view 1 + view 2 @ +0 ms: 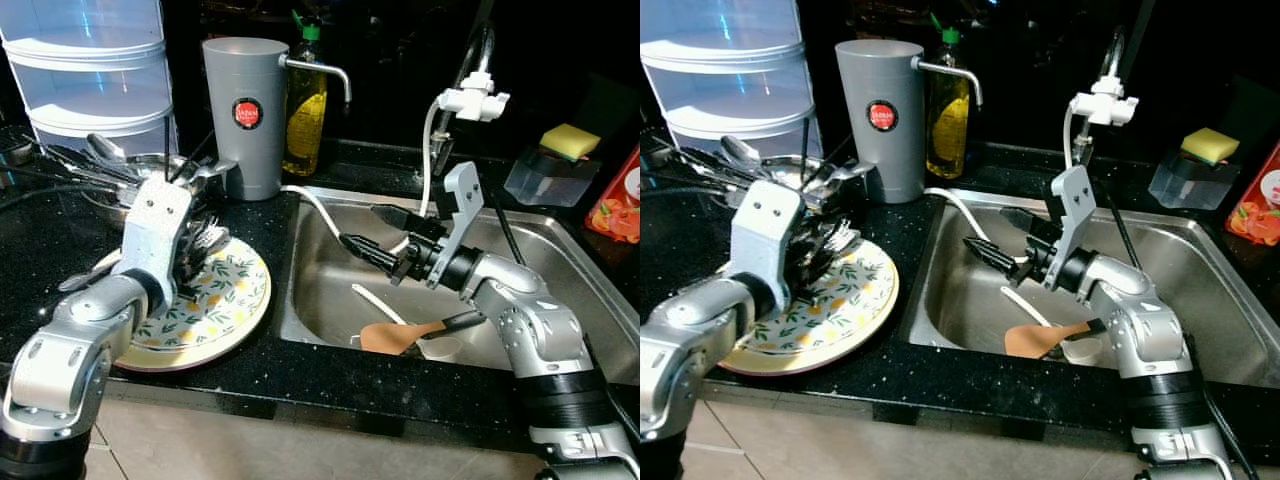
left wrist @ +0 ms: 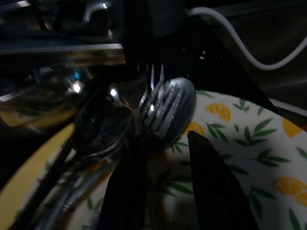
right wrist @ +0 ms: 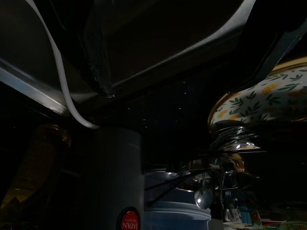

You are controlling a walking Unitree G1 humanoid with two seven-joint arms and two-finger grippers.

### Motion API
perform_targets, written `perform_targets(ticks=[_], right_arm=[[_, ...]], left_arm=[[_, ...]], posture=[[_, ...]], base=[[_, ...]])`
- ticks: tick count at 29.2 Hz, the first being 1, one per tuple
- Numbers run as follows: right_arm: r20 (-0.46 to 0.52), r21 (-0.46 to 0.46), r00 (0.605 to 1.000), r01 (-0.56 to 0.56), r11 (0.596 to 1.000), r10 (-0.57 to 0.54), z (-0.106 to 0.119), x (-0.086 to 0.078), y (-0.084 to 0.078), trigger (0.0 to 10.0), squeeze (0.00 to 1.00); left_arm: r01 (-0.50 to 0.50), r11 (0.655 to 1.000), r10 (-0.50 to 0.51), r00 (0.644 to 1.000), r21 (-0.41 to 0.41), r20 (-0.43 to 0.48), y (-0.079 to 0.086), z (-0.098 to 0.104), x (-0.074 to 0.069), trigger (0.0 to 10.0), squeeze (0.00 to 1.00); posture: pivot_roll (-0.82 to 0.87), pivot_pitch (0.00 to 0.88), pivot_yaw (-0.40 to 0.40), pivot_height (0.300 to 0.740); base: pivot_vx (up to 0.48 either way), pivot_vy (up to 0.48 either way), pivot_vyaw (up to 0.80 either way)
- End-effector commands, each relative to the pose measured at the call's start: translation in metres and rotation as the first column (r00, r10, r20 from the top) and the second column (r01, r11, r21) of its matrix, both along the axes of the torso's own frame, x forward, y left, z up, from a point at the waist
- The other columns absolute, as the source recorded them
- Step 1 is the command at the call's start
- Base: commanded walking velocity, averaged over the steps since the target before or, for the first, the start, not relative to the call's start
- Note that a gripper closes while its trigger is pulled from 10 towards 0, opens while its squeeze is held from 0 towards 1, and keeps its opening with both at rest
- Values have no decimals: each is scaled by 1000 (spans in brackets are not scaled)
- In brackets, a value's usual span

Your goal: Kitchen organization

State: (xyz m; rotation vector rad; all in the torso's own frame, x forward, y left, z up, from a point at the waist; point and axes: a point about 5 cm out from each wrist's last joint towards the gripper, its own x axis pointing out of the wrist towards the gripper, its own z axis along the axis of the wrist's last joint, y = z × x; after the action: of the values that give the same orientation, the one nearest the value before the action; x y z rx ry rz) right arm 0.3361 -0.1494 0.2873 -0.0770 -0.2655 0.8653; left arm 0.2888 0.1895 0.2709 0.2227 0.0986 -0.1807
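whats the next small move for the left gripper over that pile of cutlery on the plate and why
Probably shut the fingers and lift. The left gripper sits low over the lemon-patterned plate, its fingers either side of the cutlery piled there, with no clear grip yet. The right gripper hangs open over the sink, so it seems free to take the load next.
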Motion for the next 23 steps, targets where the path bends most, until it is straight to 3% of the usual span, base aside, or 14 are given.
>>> perform_targets(ticks=[1, 6, 10, 13, 19, 23], right_arm=[[0, -1, 1000, -1, 1000, 1, 2, -2, -4, 10000, 0], [-1, -3, 1000, 3, 1000, -3, 2, -2, -5, 10000, 0], [-3, 0, 1000, 11, 1000, -11, 2, -2, -5, 10000, 0], [-3, 4, 1000, 19, 1000, -19, 2, -1, -6, 10000, 0], [-2, 5, 1000, 17, 1000, -17, 2, -1, -5, 10000, 0], [-3, 4, 1000, 15, 1000, -15, 2, 0, -5, 10000, 0]], left_arm=[[-1, 1000, 1, 1000, -17, -17, -3, -2, 2, 10000, 0], [-4, 1000, 4, 999, -23, -37, -5, -6, 1, 10000, 0], [-66, 998, 66, 997, -8, -48, 2, -8, 2, 10000, 0], [-83, 996, 83, 997, 21, 7, 3, 2, 3, 10000, 0], [-108, 994, 107, 994, 28, 18, 5, 5, 2, 10000, 0], [-108, 994, 108, 993, -2, -39, 7, -8, 2, 10000, 0]], posture=[[174, 111, -63, 740], [171, 110, -61, 740], [171, 110, -61, 740], [171, 107, -60, 740], [174, 99, -60, 740], [176, 98, -62, 740]], base=[[0, 0, 0], [0, 0, 0], [0, 0, 0], [0, 0, 0], [0, 0, 0], [0, 0, 0]])
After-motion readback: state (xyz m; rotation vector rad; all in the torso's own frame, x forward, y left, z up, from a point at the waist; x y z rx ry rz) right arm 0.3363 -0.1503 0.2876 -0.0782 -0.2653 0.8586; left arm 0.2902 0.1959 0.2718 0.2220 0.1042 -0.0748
